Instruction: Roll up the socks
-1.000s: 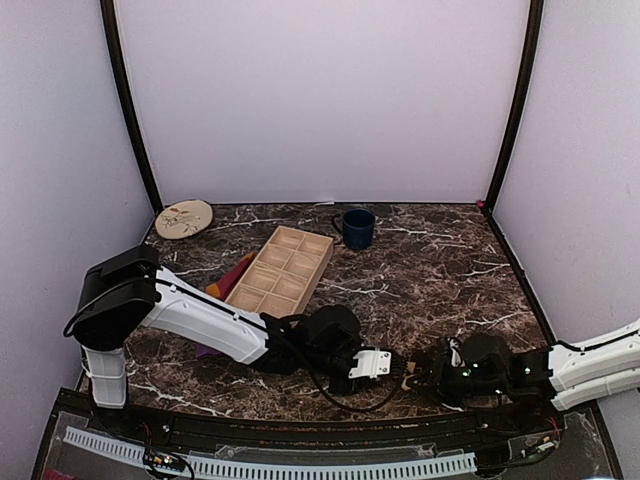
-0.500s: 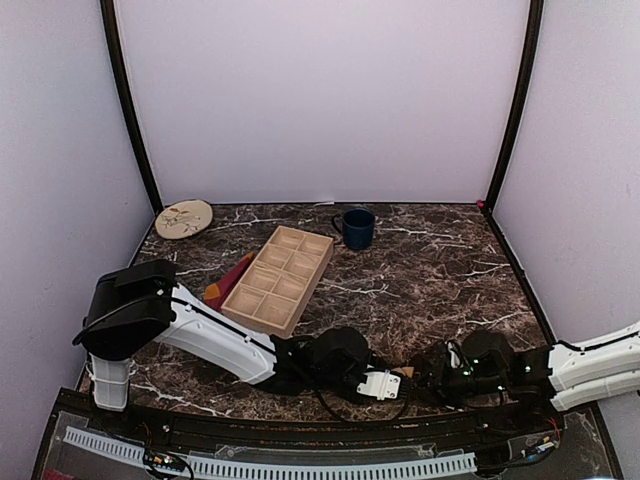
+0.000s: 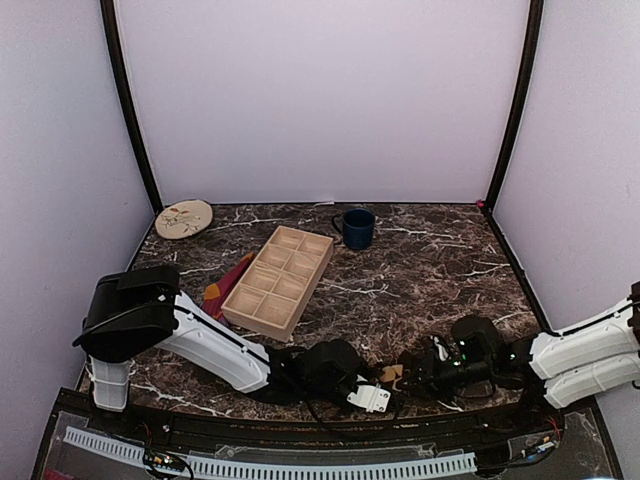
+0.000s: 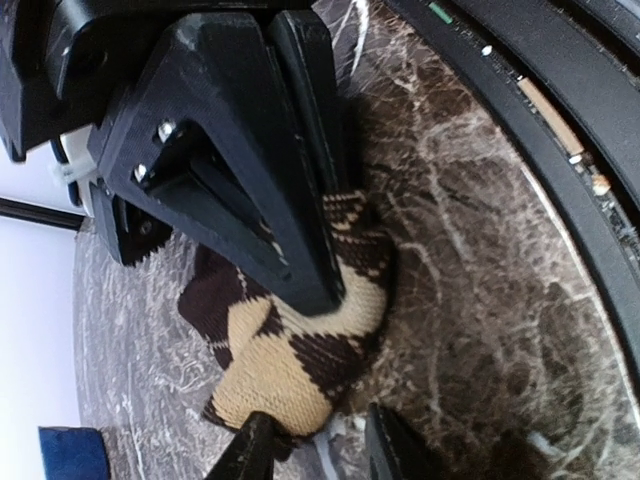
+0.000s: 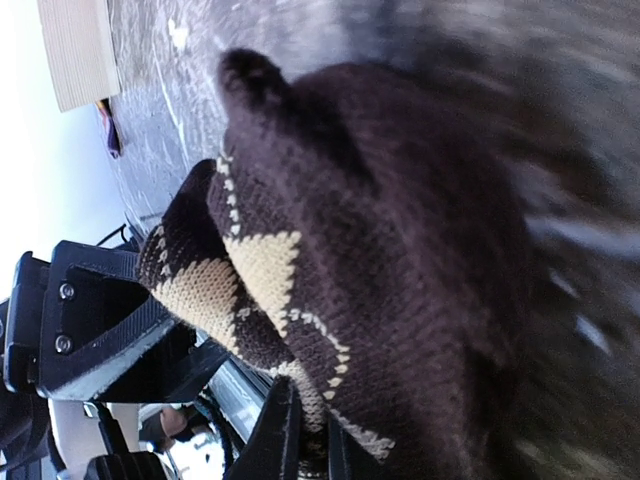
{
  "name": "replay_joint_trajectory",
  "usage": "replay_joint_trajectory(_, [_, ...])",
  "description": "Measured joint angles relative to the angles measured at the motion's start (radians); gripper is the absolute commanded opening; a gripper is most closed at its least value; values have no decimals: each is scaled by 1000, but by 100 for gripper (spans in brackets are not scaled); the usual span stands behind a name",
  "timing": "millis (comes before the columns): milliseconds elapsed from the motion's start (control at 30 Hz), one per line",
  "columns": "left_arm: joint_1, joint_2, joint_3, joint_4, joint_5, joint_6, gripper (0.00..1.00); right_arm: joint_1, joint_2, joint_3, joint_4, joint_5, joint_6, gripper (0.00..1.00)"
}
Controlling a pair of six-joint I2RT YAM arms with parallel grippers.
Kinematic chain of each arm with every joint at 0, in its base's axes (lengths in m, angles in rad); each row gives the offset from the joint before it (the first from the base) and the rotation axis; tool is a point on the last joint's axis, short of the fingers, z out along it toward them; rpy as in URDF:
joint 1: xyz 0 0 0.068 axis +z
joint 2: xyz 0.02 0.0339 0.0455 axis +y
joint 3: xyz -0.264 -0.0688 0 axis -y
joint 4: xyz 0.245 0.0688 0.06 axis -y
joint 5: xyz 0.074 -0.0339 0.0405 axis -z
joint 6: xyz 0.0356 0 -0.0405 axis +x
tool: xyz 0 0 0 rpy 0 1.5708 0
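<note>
1. The left arm (image 3: 215, 345) is lying low along the near edge of the desk (image 3: 430, 265), reaching rightward.
2. The left hand (image 4: 320, 450) is beside the tan end of the brown sock (image 4: 300, 350), fingers partly apart.
3. The right arm (image 3: 585, 355) is stretching in low from the right.
4. The right hand (image 4: 325, 295) is pinching the same sock, fingers almost together, facing the left hand.

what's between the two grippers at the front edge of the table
The brown argyle sock, bunched; the right gripper pinches one end, the left gripper is partly open near the other. Clearest in the left wrist view.
</note>
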Motion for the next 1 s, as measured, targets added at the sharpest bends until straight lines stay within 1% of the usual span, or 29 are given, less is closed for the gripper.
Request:
replay_joint_trajectory(167, [0,0,-32,56,-70,30,35,-16,153,76,26,-66,-59,0])
replay_joint_trajectory(267, [0,0,-43,74,-96,44,35,-21,200,110,26,-91,-88,0])
replay_joint_trajectory(467, [0,-3,-66,102,-126,61,35,-42,219,135,-1,-125,-133,0])
replay_joint_trajectory(733, [-2,-41,-133,131,-170,97,35,-71,219,156,-60,-170,-194,0])
replay_joint_trajectory(900, [-2,-62,-143,122,-162,109,35,-77,228,177,-91,-189,-223,0])
replay_joint_trajectory(1000, [-2,-74,-143,106,-133,109,35,-81,244,198,-112,-199,-242,0])
